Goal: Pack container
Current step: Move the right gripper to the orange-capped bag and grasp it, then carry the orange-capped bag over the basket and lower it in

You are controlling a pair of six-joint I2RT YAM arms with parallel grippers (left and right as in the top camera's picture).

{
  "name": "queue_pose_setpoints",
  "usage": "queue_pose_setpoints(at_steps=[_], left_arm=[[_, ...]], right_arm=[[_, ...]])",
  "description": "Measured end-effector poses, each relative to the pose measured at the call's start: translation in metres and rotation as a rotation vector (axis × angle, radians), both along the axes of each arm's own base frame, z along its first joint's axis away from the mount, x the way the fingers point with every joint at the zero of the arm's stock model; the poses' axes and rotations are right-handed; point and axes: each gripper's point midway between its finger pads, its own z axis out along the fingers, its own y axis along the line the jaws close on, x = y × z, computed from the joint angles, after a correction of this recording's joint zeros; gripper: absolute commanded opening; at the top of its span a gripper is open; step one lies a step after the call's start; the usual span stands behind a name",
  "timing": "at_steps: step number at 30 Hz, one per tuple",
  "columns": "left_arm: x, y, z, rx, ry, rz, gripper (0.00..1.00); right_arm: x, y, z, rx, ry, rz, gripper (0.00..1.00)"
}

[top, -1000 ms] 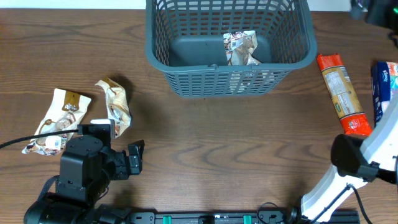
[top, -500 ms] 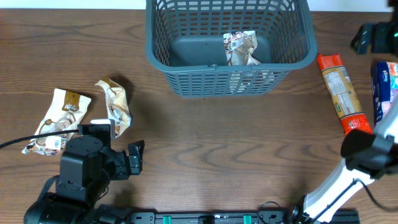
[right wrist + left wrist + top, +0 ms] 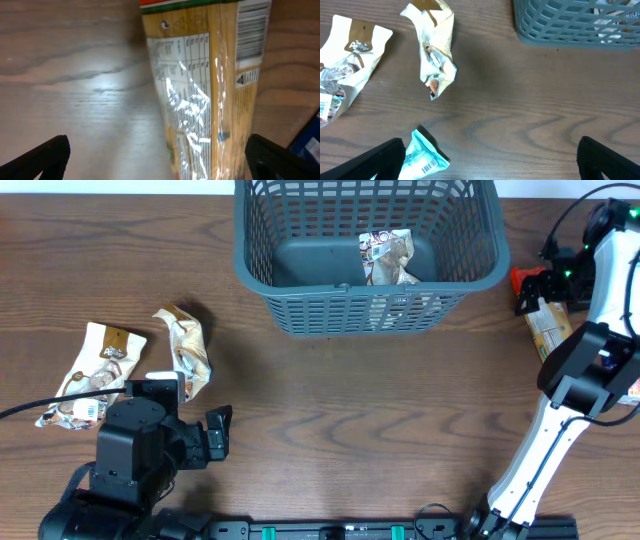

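Note:
The container (image 3: 268,272) is a dark grey-blue slotted basket at the back centre, with one crumpled snack packet (image 3: 386,258) inside. My right gripper (image 3: 540,280) (image 3: 160,167) hangs open over the far half of a long orange pasta packet (image 3: 545,328) (image 3: 210,90), which lies between its fingers, nearer the right one. My left gripper (image 3: 195,432) (image 3: 490,167) stands open at the front left. A small teal packet (image 3: 425,157) lies just inside its left finger (image 3: 375,160). Two beige snack packets (image 3: 95,370) (image 3: 188,348) lie beyond it.
A blue pack (image 3: 307,142) lies to the right of the pasta packet, at the table's right edge. The basket's corner (image 3: 570,25) shows at the top right of the left wrist view. Bare wood lies between the basket and the front edge.
My right arm has swung down and brought its open gripper over the pasta packet. The left arm and the packets have not moved.

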Motion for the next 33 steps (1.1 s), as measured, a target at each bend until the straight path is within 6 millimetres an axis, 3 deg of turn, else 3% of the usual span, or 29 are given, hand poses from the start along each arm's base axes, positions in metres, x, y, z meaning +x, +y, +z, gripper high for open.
queue_pose_setpoints(at_steps=[9, 16, 21, 22, 23, 26, 33], left_arm=[[0.0, 0.0, 0.0, 0.0, 0.0, 0.0, 0.99], [0.0, 0.0, 0.0, 0.0, 0.001, 0.0, 0.99], [0.0, 0.0, 0.0, 0.0, 0.0, 0.0, 0.99], [0.0, 0.0, 0.0, 0.0, 0.001, 0.0, 0.99], [0.0, 0.0, 0.0, 0.0, 0.0, 0.0, 0.99], [0.0, 0.0, 0.0, 0.0, 0.0, 0.0, 0.99], [0.0, 0.0, 0.0, 0.0, 0.0, 0.0, 0.99]], right_arm=[[-0.007, -0.017, -0.017, -0.003, 0.03, -0.031, 0.99], [-0.015, -0.026, -0.054, 0.004, 0.084, -0.05, 0.99], [-0.021, -0.029, -0.066, -0.021, 0.11, -0.049, 0.98], [-0.022, -0.029, -0.067, -0.023, 0.109, -0.051, 0.91], [-0.023, -0.029, -0.067, -0.024, 0.109, -0.052, 0.59], [-0.026, -0.027, -0.067, -0.021, 0.112, -0.08, 0.01], [-0.021, -0.025, -0.054, -0.018, 0.071, -0.185, 0.01]])
